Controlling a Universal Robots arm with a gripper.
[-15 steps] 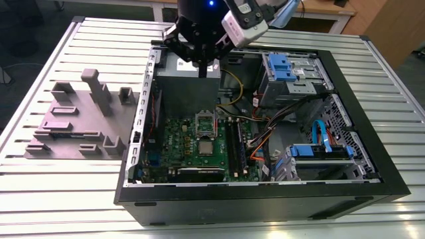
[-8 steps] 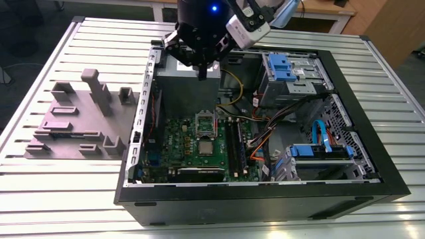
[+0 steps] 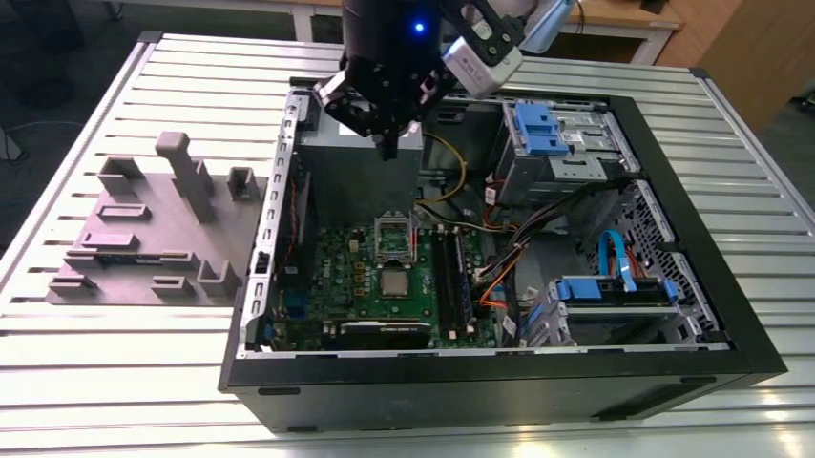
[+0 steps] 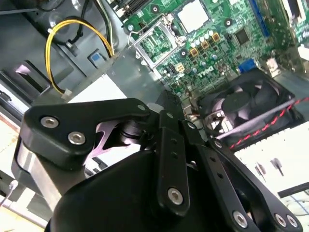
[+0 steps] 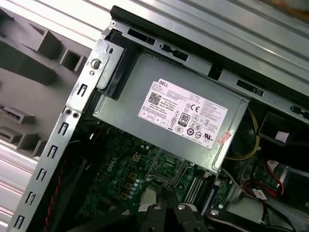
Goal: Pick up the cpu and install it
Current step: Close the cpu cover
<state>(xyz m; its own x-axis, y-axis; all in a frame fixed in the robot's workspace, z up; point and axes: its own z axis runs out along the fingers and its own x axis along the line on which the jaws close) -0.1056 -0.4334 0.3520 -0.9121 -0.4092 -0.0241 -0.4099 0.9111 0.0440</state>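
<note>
The cpu [image 3: 395,283] is a small silvery square lying flat on the green motherboard [image 3: 338,272] inside the open computer case. It also shows in the second wrist view as a pale square cpu [image 4: 193,14]. Beside it the silver socket frame [image 3: 395,239] [image 4: 155,42] stands hinged open. My gripper [image 3: 389,151] hangs above the case over the grey power supply, well away from the cpu. Its black fingers meet at the gripper tip [image 4: 170,99] [image 5: 164,193], shut with nothing between them.
The grey power supply [image 5: 183,116] fills the case's far left corner. A black fan [image 4: 241,104], yellow cables [image 4: 77,38] and blue drive cages [image 3: 548,129] crowd the case. A grey fixture block [image 3: 153,229] sits on the slatted table at the exterior view's left.
</note>
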